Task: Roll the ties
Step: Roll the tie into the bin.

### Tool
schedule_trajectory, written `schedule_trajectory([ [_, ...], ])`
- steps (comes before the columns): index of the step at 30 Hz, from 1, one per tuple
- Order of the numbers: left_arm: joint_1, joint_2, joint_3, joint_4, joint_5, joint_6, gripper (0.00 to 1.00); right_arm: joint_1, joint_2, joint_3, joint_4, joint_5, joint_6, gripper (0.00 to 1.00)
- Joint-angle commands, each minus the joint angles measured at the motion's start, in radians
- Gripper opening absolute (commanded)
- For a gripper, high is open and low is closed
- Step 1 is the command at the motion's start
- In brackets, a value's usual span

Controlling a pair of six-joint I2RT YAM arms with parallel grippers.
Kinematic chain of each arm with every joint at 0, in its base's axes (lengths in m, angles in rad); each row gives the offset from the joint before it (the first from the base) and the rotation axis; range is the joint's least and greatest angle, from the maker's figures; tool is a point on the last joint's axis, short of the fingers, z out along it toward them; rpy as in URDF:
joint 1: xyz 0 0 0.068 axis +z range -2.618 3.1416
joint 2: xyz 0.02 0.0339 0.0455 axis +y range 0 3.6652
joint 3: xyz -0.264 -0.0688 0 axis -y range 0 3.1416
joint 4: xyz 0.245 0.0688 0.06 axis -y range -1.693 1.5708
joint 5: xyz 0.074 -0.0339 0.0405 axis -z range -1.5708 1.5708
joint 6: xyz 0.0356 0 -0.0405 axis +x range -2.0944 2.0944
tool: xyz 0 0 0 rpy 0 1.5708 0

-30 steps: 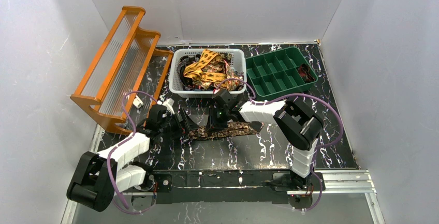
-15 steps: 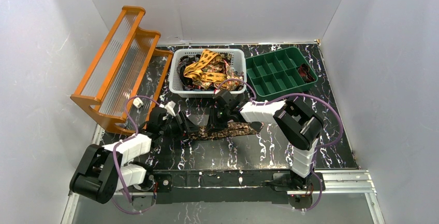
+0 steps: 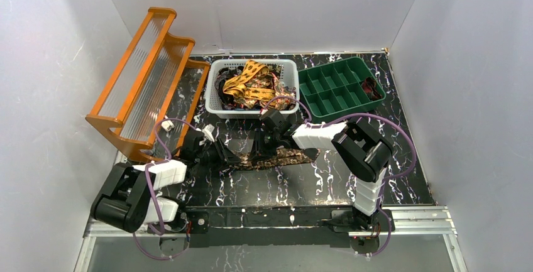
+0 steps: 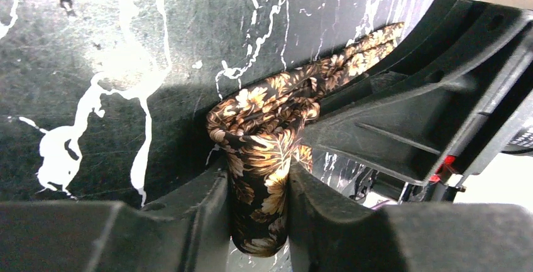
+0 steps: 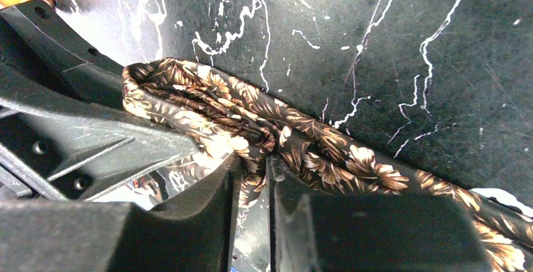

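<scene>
Top view. A brown tie (image 3: 286,156) lies flat on the black marbled table (image 3: 327,181), mid-field, running 3 to 9 o'clock. The left gripper (image 3: 230,154) is at its 9 o'clock end and the right gripper (image 3: 264,144) is just beside it, on the strip's far edge. From the tie, a white basket (image 3: 217,105) is at 12 o'clock and holds a heap of ties (image 3: 250,83), yellow-orange and dark. A green tray (image 3: 339,93) with compartments is at 1 o'clock and an orange rack (image 3: 141,74) at 10 o'clock.

Left wrist view. The folded end of the brown tie (image 4: 270,127) bulges up in a loop. The lower part of the loop is pinched between both fingers (image 4: 188,222), which are closed tight on the fabric. The right gripper's black body (image 4: 427,108) is at 2 o'clock, touching the tie. The rest of the strip trails toward 1 o'clock.

Right wrist view. The fingers (image 5: 207,215) are nearly together, nipping the near edge of the brown tie (image 5: 327,159) at mid-frame. The doubled end is at 10 o'clock, against the left gripper's finger (image 5: 82,134). The single strip runs off toward 4 o'clock, flat on the table.
</scene>
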Motion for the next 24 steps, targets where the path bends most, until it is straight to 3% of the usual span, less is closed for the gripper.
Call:
schedule_trajectory([
  [1,-0.012,-0.004,-0.003,-0.256,-0.087,0.073,0.27,0.000,-0.026,-0.014,-0.014,-0.005,-0.041,0.32],
  [10,-0.011,-0.164,0.126,-0.570,-0.241,0.124,0.20,0.001,-0.172,0.016,-0.046,-0.012,-0.100,0.52],
  [24,-0.016,-0.251,0.307,-0.811,-0.441,0.178,0.16,0.000,-0.274,-0.077,-0.154,0.193,-0.125,0.56],
])
